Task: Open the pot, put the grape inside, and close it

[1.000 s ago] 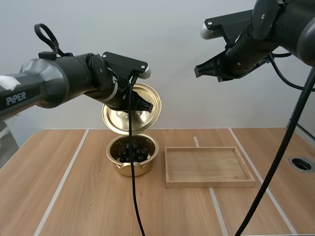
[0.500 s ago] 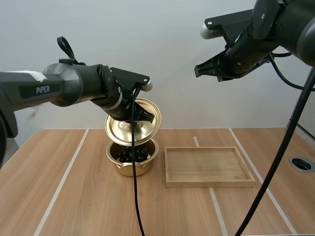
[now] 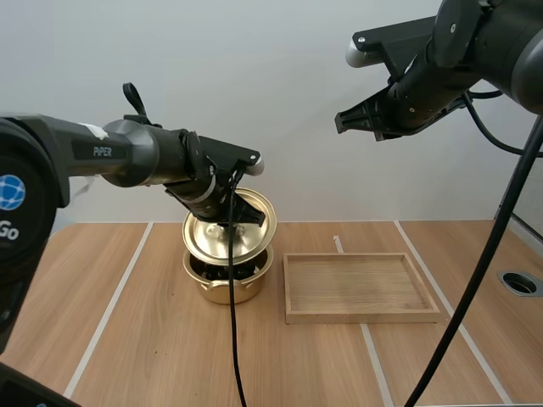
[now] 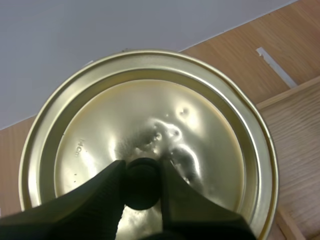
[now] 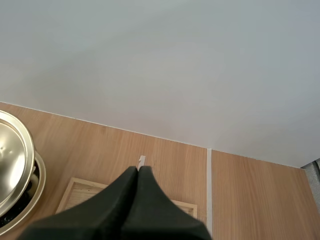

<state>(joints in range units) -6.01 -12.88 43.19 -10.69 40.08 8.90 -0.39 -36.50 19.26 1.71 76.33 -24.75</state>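
The wooden table [image 3: 127,339] carries two items. The wooden tray [image 3: 365,317] lies flat, just to the right of the pot, and the two do not touch.

The gold pot [image 3: 229,290] stands upright near the table's middle. Its lid [image 3: 212,242] sits directly over the mouth, tilted with its far edge raised. The near edge is still held above the pot, short of the near rim. Dark grapes [image 3: 227,270] show inside the pot, in the gap under the lid.

The left gripper [image 3: 231,219] is over the pot, at the lid's knob. In the left wrist view, the left gripper [image 4: 141,172] has its two fingers parted only by the width of the black knob [image 4: 142,187], which they pinch from either side. The knob is at the centre of the lid [image 4: 210,125], whose gold face spreads beyond the fingers on all sides.

The right gripper [image 3: 344,120] is high above the table, well apart from the pot and over the tray's side of the table. In its own wrist view, the right gripper [image 5: 138,172] has its fingers pressed together into a single dark wedge, and it holds nothing.
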